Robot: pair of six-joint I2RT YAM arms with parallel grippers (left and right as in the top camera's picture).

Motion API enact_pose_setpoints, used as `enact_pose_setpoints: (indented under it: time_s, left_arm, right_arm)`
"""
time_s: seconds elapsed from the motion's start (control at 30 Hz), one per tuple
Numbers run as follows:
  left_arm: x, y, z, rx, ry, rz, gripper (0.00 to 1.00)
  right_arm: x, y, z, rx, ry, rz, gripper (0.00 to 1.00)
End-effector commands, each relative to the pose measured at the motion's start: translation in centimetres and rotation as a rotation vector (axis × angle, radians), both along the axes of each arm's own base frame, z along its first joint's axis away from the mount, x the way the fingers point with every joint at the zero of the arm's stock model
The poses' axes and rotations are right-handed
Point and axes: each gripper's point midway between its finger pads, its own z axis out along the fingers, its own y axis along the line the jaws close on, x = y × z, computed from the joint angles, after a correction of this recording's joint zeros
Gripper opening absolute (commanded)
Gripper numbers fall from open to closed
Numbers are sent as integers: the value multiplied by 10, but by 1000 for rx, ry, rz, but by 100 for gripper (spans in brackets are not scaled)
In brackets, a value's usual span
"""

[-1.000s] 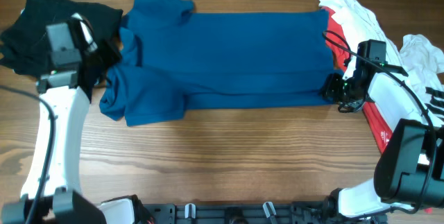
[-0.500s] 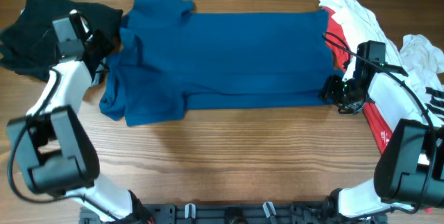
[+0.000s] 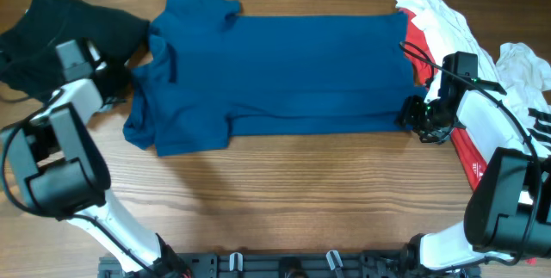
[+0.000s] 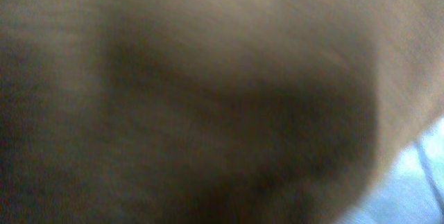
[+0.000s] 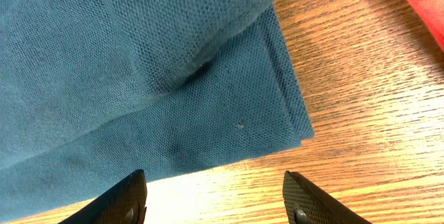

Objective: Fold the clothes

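Note:
The deep-blue polo shirt (image 3: 284, 63) lies flat across the table, collar at the far left, one sleeve bunched at its near-left corner. My left gripper (image 3: 114, 78) sits by the shirt's left edge, between it and a black garment. It is dark there and the left wrist view is only blur, so its jaws cannot be read. My right gripper (image 3: 415, 111) stands open just off the shirt's near-right hem corner (image 5: 291, 123), its fingertips (image 5: 132, 196) over bare wood with nothing between them.
A black garment (image 3: 52, 28) is heaped at the far left. Red cloth (image 3: 465, 153) and white clothes (image 3: 435, 11) pile up at the right, with more white cloth (image 3: 521, 63) at the right edge. Bare wooden table (image 3: 284, 192) runs along the near side.
My left arm has swung leftward and down, its wrist now nearer the black garment, and the shirt's left sleeve edge lies a little flatter. The right arm has not moved.

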Motion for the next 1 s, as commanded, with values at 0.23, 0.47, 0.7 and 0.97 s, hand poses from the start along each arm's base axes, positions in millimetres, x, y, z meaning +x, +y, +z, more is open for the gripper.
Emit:
enact_pose_setpoints:
  time_s: [0.23, 0.47, 0.7, 0.97]
  left_arm:
    - [-44, 85, -4, -88, -16, 234, 9]
    - [-43, 61, 8, -200, -37, 165, 16]
    - [-51, 35, 59, -229, -58, 103, 40]
    - [-80, -44, 139, -243, -56, -77, 52]
  right_arm:
    - [-1, 2, -2, 5, 9, 16, 63]
    - [-1, 2, -2, 5, 10, 16, 63]
    - [-5, 3, -3, 8, 25, 17, 75]
    - [-8, 3, -3, 11, 38, 16, 78]
